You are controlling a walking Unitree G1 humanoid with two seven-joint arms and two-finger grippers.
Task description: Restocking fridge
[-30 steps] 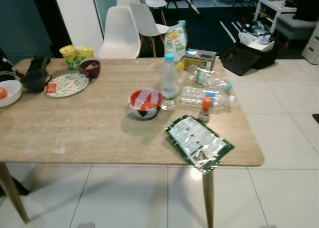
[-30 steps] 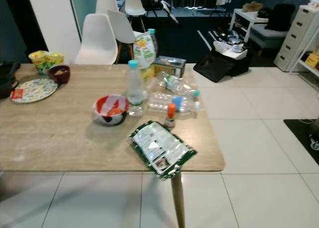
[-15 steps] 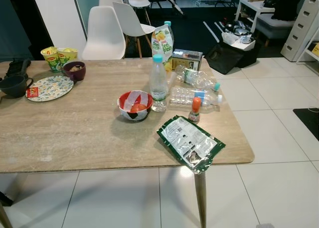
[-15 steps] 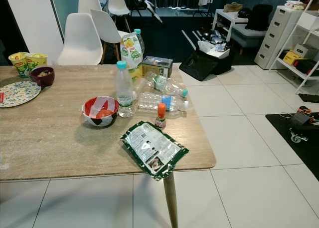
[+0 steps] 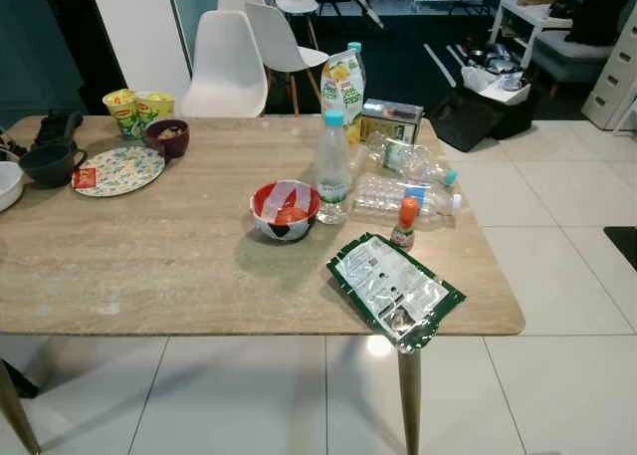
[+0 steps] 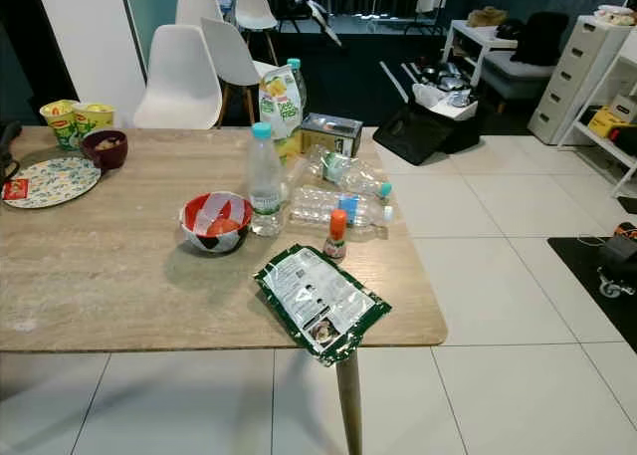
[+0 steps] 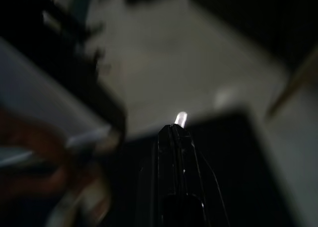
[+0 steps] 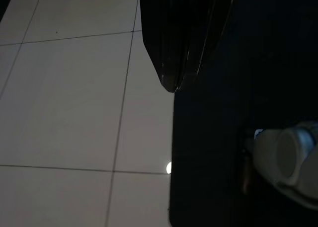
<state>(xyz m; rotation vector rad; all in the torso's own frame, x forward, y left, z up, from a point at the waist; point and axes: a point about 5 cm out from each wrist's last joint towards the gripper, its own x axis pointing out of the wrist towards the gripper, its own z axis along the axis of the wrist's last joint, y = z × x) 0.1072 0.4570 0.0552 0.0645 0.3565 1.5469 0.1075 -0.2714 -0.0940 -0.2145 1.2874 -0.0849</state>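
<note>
A pale wood-grain worktop on slim legs stands on white floor tiles. Taking the red-and-white patterned bowl as the centre of a clock face, an upright clear plastic water bottle with a teal cap stands just beside it at 2 o'clock. A small sauce bottle with an orange cap stands at 3 o'clock, and behind it two clear plastic bottles lie on their sides. A flat green-edged foil packet lies at 4 o'clock, its corner over the worktop's front edge. At 1 o'clock, along the far edge, a green-and-yellow printed bag stands upright next to a dark rectangular box. Towards 10 o'clock sit a floral plate, a small maroon bowl, two yellow-green cups and a dark mug. White moulded chairs stand beyond.

The left end effector hangs in dim shade with its black fingers pressed together. The right end effector hangs over the tiles; whether it is released or clenched cannot be told
</note>
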